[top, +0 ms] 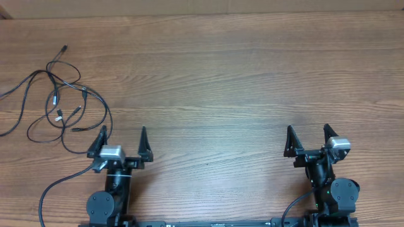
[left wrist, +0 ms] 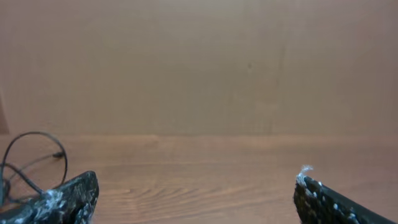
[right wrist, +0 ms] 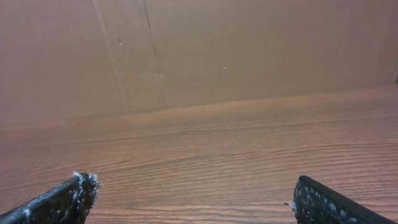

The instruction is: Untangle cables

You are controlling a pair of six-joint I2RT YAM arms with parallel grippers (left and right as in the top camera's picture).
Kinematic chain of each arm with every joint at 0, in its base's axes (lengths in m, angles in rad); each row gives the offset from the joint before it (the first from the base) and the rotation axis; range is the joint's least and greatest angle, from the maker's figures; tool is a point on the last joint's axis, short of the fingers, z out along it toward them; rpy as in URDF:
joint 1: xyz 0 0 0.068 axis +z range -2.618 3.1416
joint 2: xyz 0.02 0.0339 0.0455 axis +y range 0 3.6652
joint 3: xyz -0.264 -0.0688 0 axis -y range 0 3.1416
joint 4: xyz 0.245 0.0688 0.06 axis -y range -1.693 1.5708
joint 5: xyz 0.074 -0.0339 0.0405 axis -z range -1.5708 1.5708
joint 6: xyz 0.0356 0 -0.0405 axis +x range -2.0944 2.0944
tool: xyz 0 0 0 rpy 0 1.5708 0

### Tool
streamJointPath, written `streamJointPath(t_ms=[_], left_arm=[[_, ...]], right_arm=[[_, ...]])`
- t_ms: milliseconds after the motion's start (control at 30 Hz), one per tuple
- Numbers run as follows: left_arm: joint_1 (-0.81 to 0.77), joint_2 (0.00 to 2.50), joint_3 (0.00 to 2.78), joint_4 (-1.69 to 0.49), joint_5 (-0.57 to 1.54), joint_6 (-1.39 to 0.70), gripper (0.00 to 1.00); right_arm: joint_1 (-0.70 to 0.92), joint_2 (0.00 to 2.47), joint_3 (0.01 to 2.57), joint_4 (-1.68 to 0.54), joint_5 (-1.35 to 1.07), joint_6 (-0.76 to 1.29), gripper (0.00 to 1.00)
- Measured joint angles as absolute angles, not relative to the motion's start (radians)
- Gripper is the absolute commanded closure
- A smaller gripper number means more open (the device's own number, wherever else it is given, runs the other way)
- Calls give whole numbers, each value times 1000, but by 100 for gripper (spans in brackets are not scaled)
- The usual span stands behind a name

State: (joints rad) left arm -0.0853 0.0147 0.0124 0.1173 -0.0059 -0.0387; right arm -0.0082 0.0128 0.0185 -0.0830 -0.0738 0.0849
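**Overhead.** We see the cables (top: 54,94) lying in a loose tangle at the far left of the table (top: 214,75). Several thin black cords loop and cross one another, with small plug ends scattered through the middle of the knot and one plug lying out at the far end. The left gripper (top: 123,135) rests at the near edge, just near and right of the tangle, with its jaws spread wide and nothing between them. The right gripper (top: 308,135) sits at the near right, well apart from the cables, equally wide and empty.

We judge the cords to be light, limp and prone to drag their neighbours along when pulled. A plug end is stiffer and thicker than the cord, so it offers the surest hold. The outlying plug or an outer loop would serve better than the crowded middle.

**Left wrist.** Both fingers (left wrist: 62,199) frame bare wood, with nothing gripped. One arc of cable (left wrist: 34,132) rises at the left edge, beyond the left fingertip and not touching it. A plain brown wall (left wrist: 199,62) closes the far side.

**Right wrist.** The fingers (right wrist: 62,199) stand wide apart over bare table. We see no cable in this view.
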Motion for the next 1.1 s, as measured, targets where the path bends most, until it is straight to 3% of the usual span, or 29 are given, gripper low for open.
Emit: streamJointPath(t_ms=[333, 1100], left_arm=[[-85, 13, 9, -72, 46, 61, 0], [-85, 13, 9, -72, 60, 58, 0]], right_arm=[[-9, 13, 19, -83, -74, 85, 0], [-9, 13, 19, -83, -74, 85, 0]])
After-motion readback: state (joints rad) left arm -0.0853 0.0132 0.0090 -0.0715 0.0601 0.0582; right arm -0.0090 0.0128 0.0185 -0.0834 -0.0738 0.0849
